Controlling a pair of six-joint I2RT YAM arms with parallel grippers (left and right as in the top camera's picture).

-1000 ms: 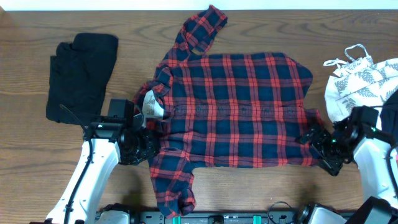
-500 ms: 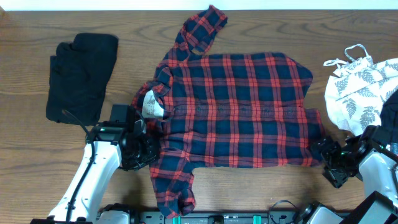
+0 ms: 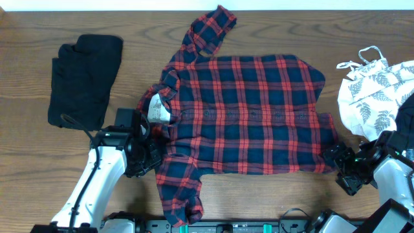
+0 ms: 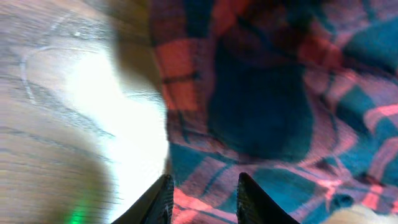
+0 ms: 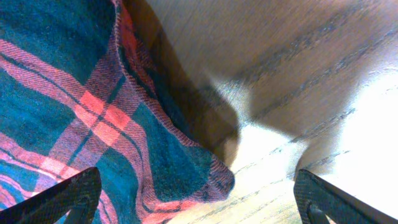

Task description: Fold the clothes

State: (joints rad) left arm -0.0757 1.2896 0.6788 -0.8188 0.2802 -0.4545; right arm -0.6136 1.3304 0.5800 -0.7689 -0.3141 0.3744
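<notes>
- Overhead: the shirt [image 3: 246, 113] lies spread in the middle of the table [image 3: 39, 162]. A black garment [image 3: 84, 77] is at ten o'clock and a leaf-print garment [image 3: 372, 90] at three. The left gripper [image 3: 150, 155] sits at the shirt's eight o'clock edge, the right gripper [image 3: 336, 162] at its four o'clock corner.
- Left wrist: the left gripper [image 4: 205, 193] has its fingers a little apart over the shirt's edge [image 4: 261, 112]. I cannot tell if cloth is nipped; if it is, pulling away could drag the shirt askew.
- Right wrist: the right gripper [image 5: 205, 196] is spread wide and holds nothing, with the shirt corner [image 5: 74, 93] towards six o'clock. Closing too high would likely miss the thin cloth.
</notes>
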